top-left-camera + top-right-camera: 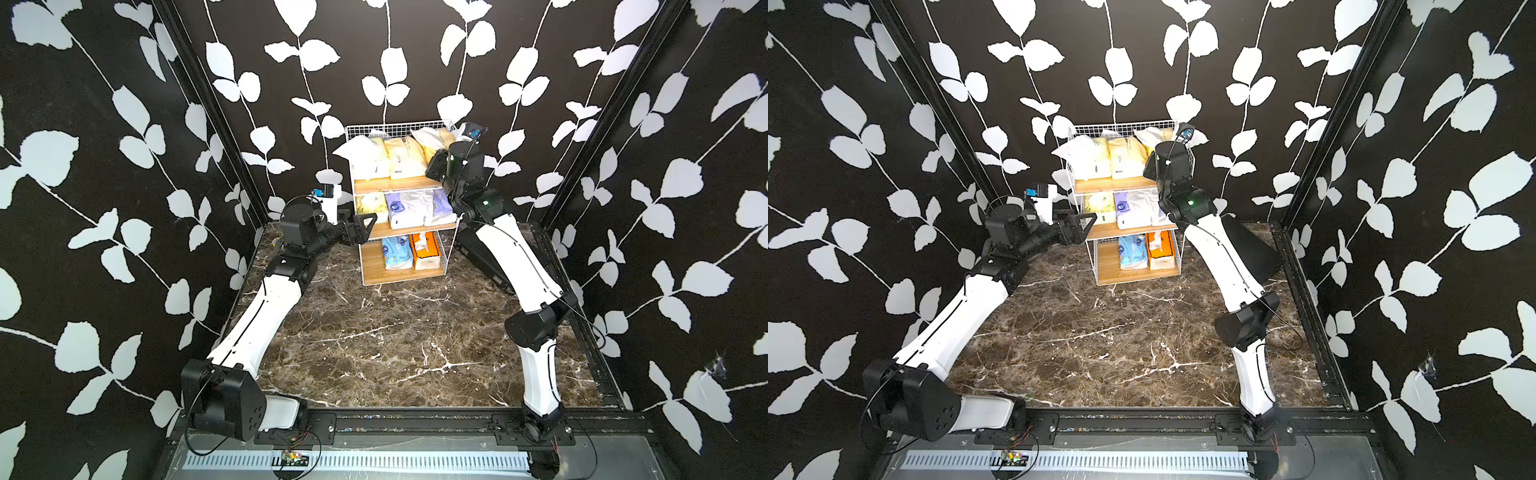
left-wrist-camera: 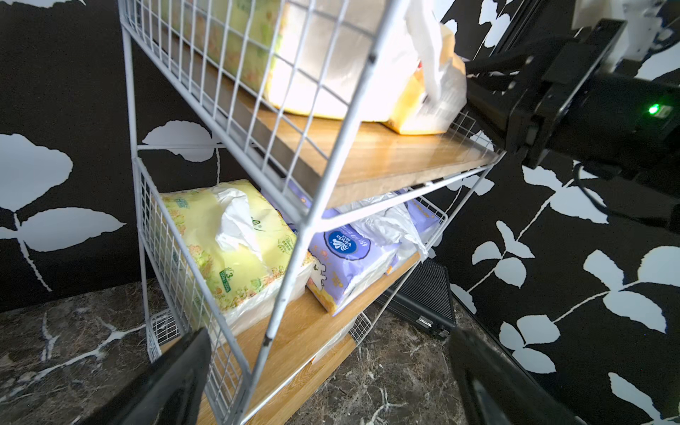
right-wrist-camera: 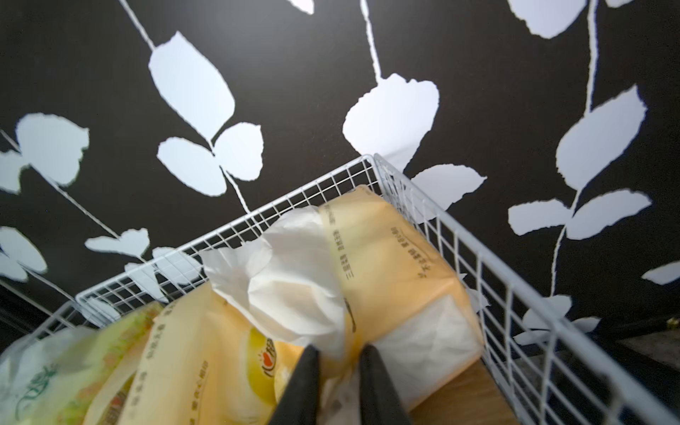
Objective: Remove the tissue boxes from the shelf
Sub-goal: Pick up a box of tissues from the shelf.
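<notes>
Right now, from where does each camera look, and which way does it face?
Both top views: high in front, facing down at the shelf; left arm and right arm show.
Left wrist: beside the middle tier, facing across it; own open jaws and right arm show.
Right wrist: at the top tier, facing up at the back wall; own jaws pinch a yellow tissue pack.
Shared: left wrist and top views also show that pack.
</notes>
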You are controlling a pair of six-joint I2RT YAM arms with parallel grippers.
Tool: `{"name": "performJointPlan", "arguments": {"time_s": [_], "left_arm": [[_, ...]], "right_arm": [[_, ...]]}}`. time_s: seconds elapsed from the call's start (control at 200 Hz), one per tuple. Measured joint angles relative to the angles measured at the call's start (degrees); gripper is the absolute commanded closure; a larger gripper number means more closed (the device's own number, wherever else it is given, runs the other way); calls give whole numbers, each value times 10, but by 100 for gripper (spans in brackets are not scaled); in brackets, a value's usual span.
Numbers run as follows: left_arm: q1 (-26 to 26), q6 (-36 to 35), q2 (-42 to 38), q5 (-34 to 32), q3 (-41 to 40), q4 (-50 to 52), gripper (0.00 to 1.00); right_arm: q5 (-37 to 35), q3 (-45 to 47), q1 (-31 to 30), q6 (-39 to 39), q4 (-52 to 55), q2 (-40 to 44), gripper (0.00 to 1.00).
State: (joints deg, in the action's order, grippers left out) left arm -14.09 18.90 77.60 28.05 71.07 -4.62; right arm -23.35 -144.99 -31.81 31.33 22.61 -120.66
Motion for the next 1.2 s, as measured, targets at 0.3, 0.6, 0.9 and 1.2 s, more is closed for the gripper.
{"name": "performJointPlan", "arguments": {"time_s": [0.3,0.6,0.9,1.2], "left_arm": [[0,0,0,0,0,0,1],[0,-6,0,-2,0,1,1],[2,-14,0,-7,0,4,1],[22,-24,-6,-22,0,11,1]], "right_arm": [[20,30,0,-10,-24,15,100],[61,78,0,-23,-50,80,100],[103,122,0,-37,-79,163,100],[170,303,0,-47,-92,309,100]]}}
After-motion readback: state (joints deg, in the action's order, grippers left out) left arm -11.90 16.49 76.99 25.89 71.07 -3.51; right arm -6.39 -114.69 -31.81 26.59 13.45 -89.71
